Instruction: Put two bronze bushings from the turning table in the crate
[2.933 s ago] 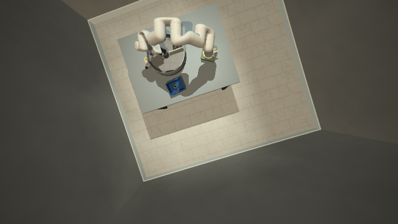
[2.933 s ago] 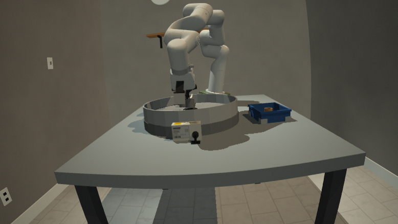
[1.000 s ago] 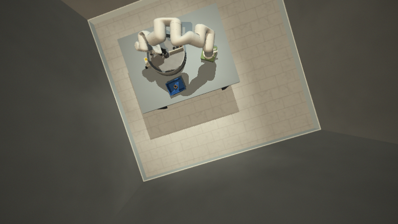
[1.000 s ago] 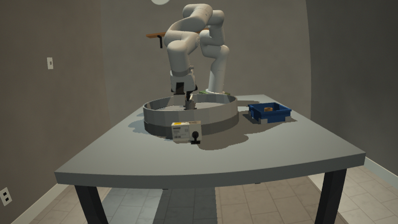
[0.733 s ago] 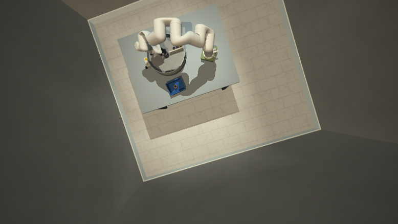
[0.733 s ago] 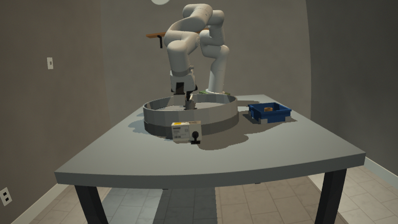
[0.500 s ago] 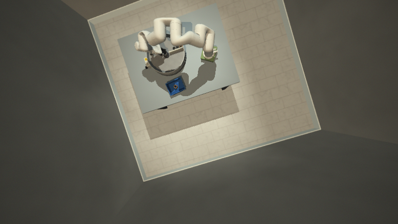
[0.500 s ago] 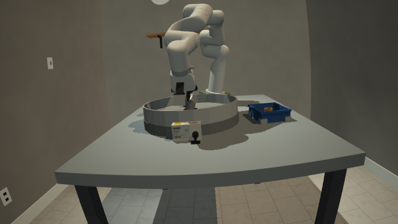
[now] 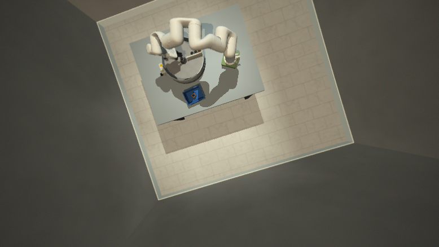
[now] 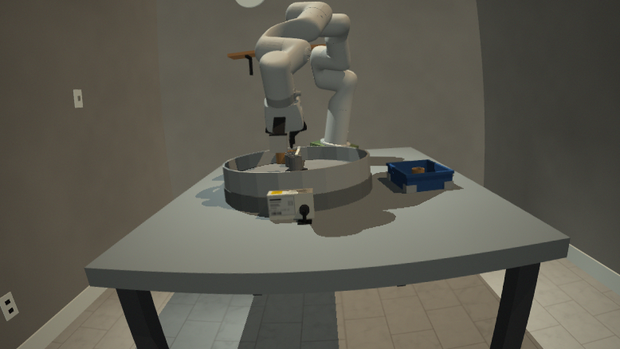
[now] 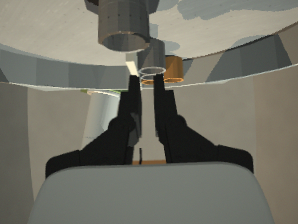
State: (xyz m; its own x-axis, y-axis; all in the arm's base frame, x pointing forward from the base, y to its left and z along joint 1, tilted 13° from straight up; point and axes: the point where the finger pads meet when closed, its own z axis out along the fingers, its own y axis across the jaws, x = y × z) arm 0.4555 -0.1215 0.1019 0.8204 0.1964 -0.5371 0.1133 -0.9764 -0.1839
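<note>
My gripper [image 11: 147,88] [image 10: 292,143] is shut with only a thin gap and holds nothing. It hangs just over the far left of the round turning table [image 10: 334,175] [image 9: 187,75]. In the wrist view a large dark grey bushing [image 11: 123,12], a small grey bushing [image 11: 152,63] and a bronze bushing [image 11: 174,70] lie just past the fingertips. In the exterior view the grey bushing [image 10: 295,161] and the bronze bushing [image 10: 280,156] stand under the gripper. The blue crate [image 10: 433,178] [image 9: 200,91] holds one bronze bushing [image 10: 417,170] [image 9: 193,95].
A beige control box [image 10: 286,204] [image 9: 160,65] sits against the turning table's front rim. The arm's base [image 10: 335,140] [image 9: 230,61] stands behind the turning table. The crate is to the right of the turning table on the grey table [image 10: 217,242].
</note>
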